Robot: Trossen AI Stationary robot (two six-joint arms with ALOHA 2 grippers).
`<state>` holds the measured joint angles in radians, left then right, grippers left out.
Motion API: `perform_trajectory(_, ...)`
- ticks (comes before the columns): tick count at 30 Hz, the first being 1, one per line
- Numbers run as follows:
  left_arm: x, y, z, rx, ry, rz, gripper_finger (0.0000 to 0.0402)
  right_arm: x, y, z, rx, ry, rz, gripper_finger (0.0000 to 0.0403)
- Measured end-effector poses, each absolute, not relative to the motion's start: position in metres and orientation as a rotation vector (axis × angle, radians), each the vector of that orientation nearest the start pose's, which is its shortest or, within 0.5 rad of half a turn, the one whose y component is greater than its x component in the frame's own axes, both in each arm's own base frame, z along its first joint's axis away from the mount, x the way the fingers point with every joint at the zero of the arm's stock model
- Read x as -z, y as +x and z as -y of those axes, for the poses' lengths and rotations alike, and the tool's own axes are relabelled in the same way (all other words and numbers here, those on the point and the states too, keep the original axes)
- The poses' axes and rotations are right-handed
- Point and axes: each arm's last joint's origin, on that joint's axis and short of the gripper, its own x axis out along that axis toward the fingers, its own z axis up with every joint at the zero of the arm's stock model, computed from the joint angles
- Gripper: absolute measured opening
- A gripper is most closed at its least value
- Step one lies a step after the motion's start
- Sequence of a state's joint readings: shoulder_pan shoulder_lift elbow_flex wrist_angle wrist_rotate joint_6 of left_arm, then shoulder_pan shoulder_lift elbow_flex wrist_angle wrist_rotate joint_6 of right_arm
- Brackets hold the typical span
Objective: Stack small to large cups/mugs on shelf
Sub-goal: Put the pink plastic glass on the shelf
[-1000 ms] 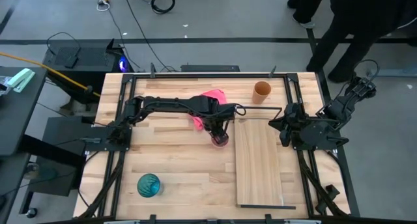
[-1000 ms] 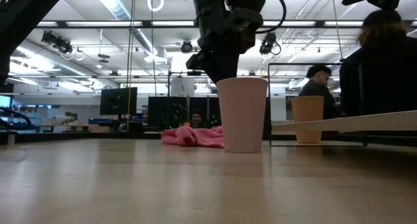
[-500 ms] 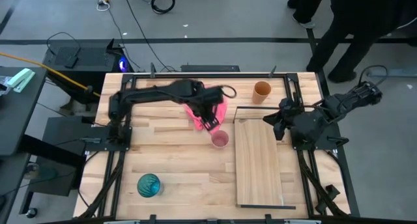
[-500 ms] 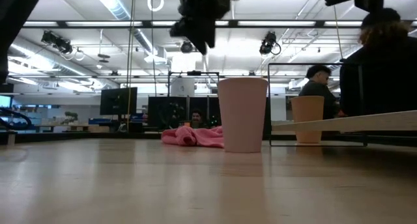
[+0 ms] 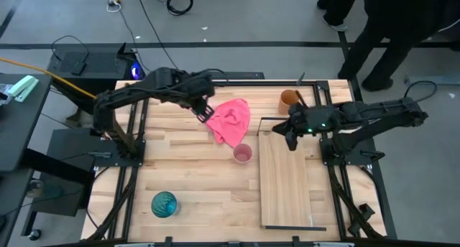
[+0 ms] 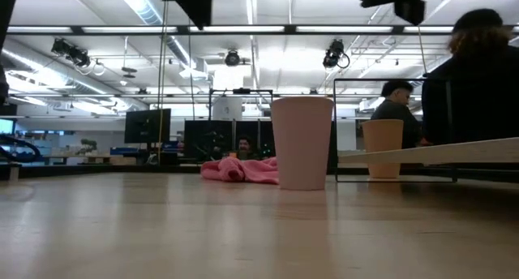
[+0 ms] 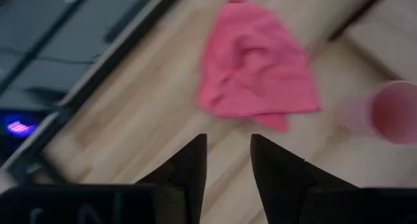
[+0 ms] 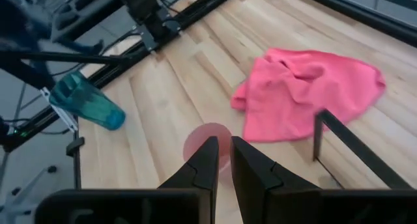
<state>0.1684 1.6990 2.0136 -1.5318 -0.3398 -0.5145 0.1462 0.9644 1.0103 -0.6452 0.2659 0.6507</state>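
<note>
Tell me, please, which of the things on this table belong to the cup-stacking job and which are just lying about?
Part of the job:
pale pink cup
orange-brown cup
teal cup
shelf board

Just lying about:
pink cloth, beside the pale pink cup

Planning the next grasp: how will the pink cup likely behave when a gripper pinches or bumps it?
The pink cup stands upright, tall and narrow, so a sideways bump would probably tip it. Round and handleless, it would likely roll once down. It looks light, perhaps thin-walled.
</note>
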Motion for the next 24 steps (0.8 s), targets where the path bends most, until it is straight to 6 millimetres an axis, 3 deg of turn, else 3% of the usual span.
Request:
perform_trajectory(8,-0.412,0.272,-0.061,-0.813,-0.335,-1.079,0.0126,-0.320,0.233,0.006,0.236,0.537,-0.571,0.0048)
perform_trajectory(16,-0.373,0.238,-0.068,-0.938,-0.414,-1.182,0.0109,-0.291,0.261,0.021,0.182,0.577,-0.694,0.0048)
perform_trajectory(24,-0.350,0.211,-0.062,-0.983,-0.493,-1.177,0.0098,-0.295,0.273,0.023,0.116,0.585,-0.598,0.0048)
